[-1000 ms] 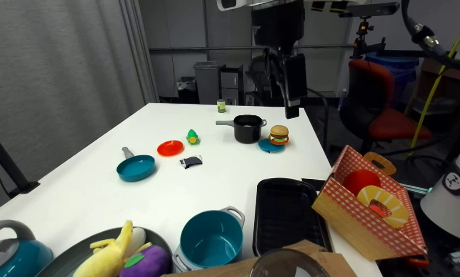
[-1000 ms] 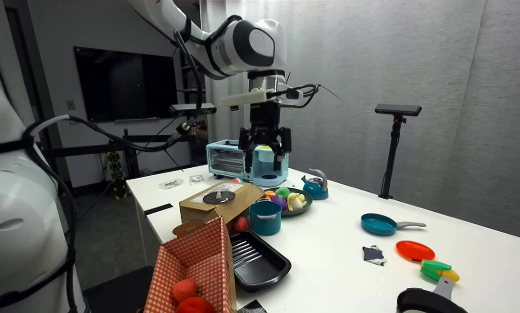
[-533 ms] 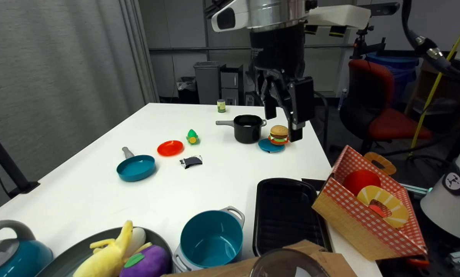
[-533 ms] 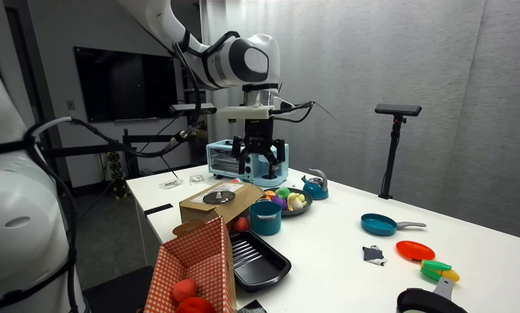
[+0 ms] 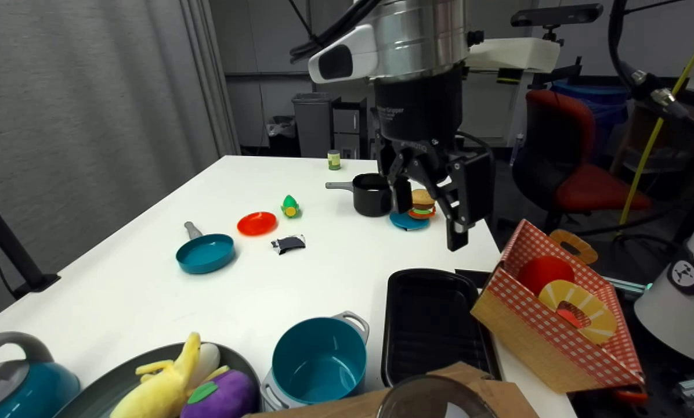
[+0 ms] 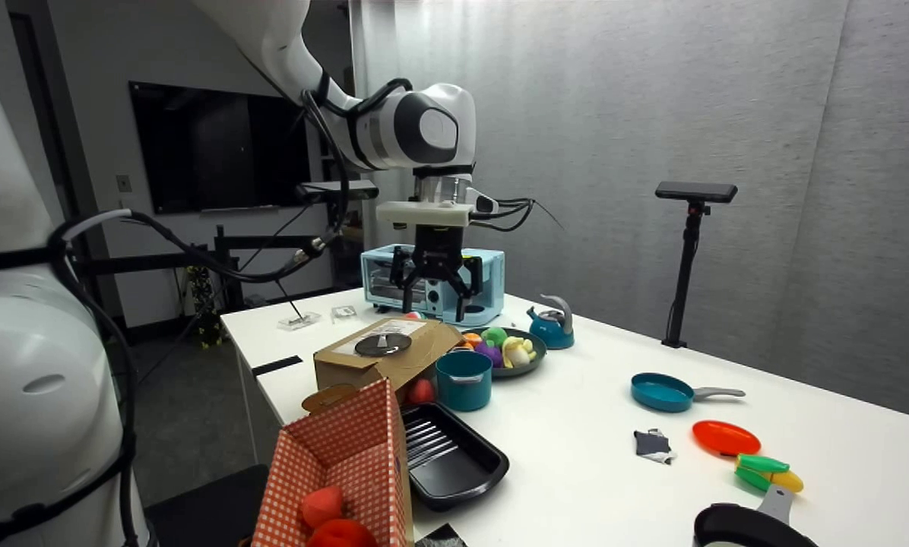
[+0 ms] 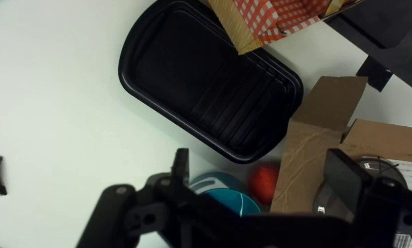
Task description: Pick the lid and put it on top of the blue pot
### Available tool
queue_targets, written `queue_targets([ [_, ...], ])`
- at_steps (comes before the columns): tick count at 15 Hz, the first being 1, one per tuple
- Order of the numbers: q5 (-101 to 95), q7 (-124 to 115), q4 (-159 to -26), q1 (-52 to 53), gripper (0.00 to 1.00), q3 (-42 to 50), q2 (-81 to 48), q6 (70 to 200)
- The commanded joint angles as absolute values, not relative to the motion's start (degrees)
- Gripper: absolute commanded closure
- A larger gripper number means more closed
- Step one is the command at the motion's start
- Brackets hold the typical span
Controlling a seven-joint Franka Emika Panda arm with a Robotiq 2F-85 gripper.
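lid (image 6: 392, 347) is lying on cardboard box (image 6: 424, 346) beside blue pot (image 6: 464, 389); jaws are hanging wide, higher than the pot

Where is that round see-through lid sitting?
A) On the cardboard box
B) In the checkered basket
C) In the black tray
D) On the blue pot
A: both exterior views show the lid lying on the cardboard box, while the blue pot stands uncovered.
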State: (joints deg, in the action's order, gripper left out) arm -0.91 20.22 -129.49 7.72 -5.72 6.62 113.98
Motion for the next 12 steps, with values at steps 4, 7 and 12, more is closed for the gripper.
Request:
queue_targets([
  [4, 5.23, 25.66, -129.79, 9.36, 0.00, -7.00, 4.04, 116.97],
  [7, 7.27, 26.86, -130.56, 9.71, 0.00, -7.78, 3.26, 117.76],
  [12, 10.19, 27.90, -132.63, 10.46, 0.00, -9.32, 2.14, 120.41],
])
